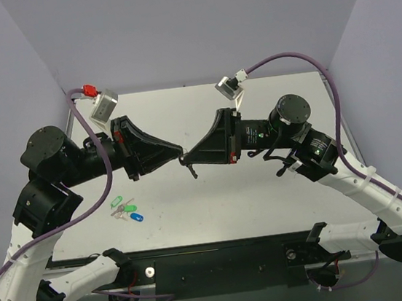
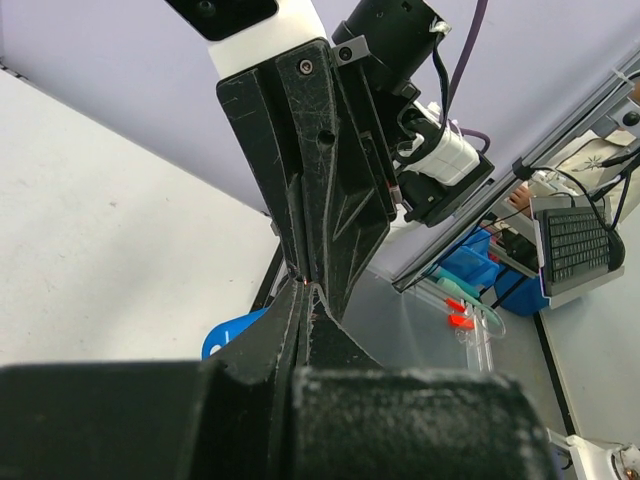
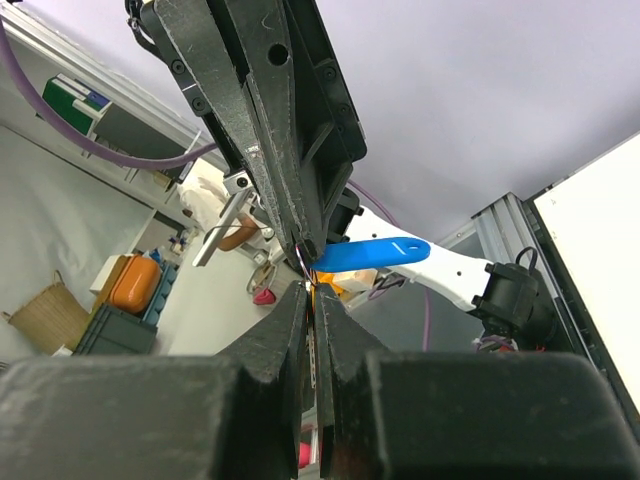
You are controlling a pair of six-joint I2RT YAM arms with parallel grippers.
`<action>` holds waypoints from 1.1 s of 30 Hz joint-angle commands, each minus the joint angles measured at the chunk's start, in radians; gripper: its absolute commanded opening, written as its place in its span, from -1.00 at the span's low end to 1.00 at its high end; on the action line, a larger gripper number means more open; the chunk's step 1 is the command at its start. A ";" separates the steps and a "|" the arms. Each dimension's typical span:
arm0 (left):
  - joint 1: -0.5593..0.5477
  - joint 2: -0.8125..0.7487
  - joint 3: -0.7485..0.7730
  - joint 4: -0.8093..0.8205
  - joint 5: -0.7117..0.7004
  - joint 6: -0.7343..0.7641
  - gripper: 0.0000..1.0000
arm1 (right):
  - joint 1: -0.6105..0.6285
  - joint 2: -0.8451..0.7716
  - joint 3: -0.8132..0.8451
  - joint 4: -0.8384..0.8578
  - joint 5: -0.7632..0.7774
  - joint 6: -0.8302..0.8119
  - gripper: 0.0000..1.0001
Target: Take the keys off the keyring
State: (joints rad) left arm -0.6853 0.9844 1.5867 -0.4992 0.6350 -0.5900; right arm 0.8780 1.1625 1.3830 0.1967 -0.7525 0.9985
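My two grippers meet tip to tip above the middle of the table. My left gripper (image 1: pixel 179 153) is shut, and the thin metal ring (image 3: pixel 306 262) sits at its tips. The keyring's blue tag (image 3: pixel 375 253) sticks out sideways from there; it also shows in the left wrist view (image 2: pixel 232 332). My right gripper (image 1: pixel 186 157) is shut on a thin pale metal strip (image 3: pixel 311 352), seemingly the key, edge-on between its jaws. A small dark piece (image 1: pixel 191 171) hangs under the tips. The key's shape is mostly hidden.
A bunch of green and dark blue tags (image 1: pixel 125 209) lies on the white table (image 1: pixel 265 194) at the front left, below the left arm. A black rail (image 1: pixel 221 258) runs along the near edge.
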 commanded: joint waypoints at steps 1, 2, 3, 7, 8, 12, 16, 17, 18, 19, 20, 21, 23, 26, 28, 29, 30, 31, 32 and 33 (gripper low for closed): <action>-0.011 -0.015 0.013 -0.067 0.120 0.027 -1.00 | -0.017 -0.018 0.007 0.099 0.059 0.003 -1.00; -0.011 -0.015 0.015 -0.068 0.124 0.030 -1.00 | -0.019 -0.020 0.007 0.098 0.059 0.002 -1.00; -0.010 -0.015 0.018 -0.073 0.130 0.036 -1.00 | -0.020 -0.023 0.001 0.098 0.059 0.003 -1.00; -0.011 -0.013 0.022 -0.090 0.155 0.050 -1.00 | -0.028 -0.035 -0.009 0.095 0.058 0.005 -1.00; -0.011 -0.015 0.022 -0.093 0.160 0.052 -1.00 | -0.031 -0.037 -0.012 0.092 0.058 0.003 -1.00; -0.010 -0.009 0.029 -0.110 0.177 0.061 -1.00 | -0.037 -0.043 -0.009 0.083 0.053 0.003 -1.00; -0.011 -0.007 0.035 -0.121 0.184 0.064 -1.00 | -0.042 -0.044 -0.009 0.081 0.051 0.003 -1.00; -0.010 -0.006 0.036 -0.122 0.190 0.062 -1.00 | -0.043 -0.044 -0.009 0.081 0.051 0.005 -1.00; -0.010 -0.001 0.039 -0.125 0.190 0.065 -1.00 | -0.043 -0.044 -0.007 0.081 0.051 0.005 -1.00; -0.011 -0.003 0.039 -0.128 0.189 0.065 -1.00 | -0.042 -0.043 -0.006 0.081 0.051 0.005 -1.00; -0.011 -0.003 0.039 -0.128 0.190 0.065 -1.00 | -0.042 -0.038 -0.004 0.081 0.051 0.008 -1.00; -0.011 -0.004 0.039 -0.128 0.190 0.065 -1.00 | -0.042 -0.038 -0.002 0.083 0.050 0.008 -1.00; -0.011 -0.003 0.039 -0.122 0.186 0.064 -1.00 | -0.042 -0.037 -0.001 0.083 0.050 0.009 -1.00; -0.010 -0.003 0.039 -0.119 0.180 0.065 -1.00 | -0.042 -0.034 -0.001 0.084 0.050 0.012 -1.00; -0.010 -0.003 0.039 -0.117 0.178 0.065 -1.00 | -0.042 -0.032 0.002 0.084 0.050 0.012 -1.00; -0.010 -0.001 0.038 -0.116 0.175 0.065 -1.00 | -0.042 -0.030 0.002 0.084 0.048 0.014 -1.00; -0.011 -0.001 0.036 -0.116 0.172 0.064 -1.00 | -0.042 -0.030 0.002 0.083 0.048 0.014 -1.00; -0.011 -0.001 0.035 -0.114 0.175 0.065 -1.00 | -0.042 -0.030 0.004 0.083 0.047 0.012 -1.00; -0.011 -0.001 0.032 -0.113 0.172 0.062 -1.00 | -0.043 -0.029 0.005 0.081 0.048 0.012 -1.00; -0.010 -0.001 0.029 -0.114 0.170 0.062 -1.00 | -0.042 -0.029 0.005 0.081 0.047 0.012 -1.00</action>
State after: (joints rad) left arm -0.6930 0.9867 1.5902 -0.6262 0.7906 -0.5354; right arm 0.8383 1.1362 1.3651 0.1993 -0.7094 1.0061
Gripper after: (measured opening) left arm 0.019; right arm 0.007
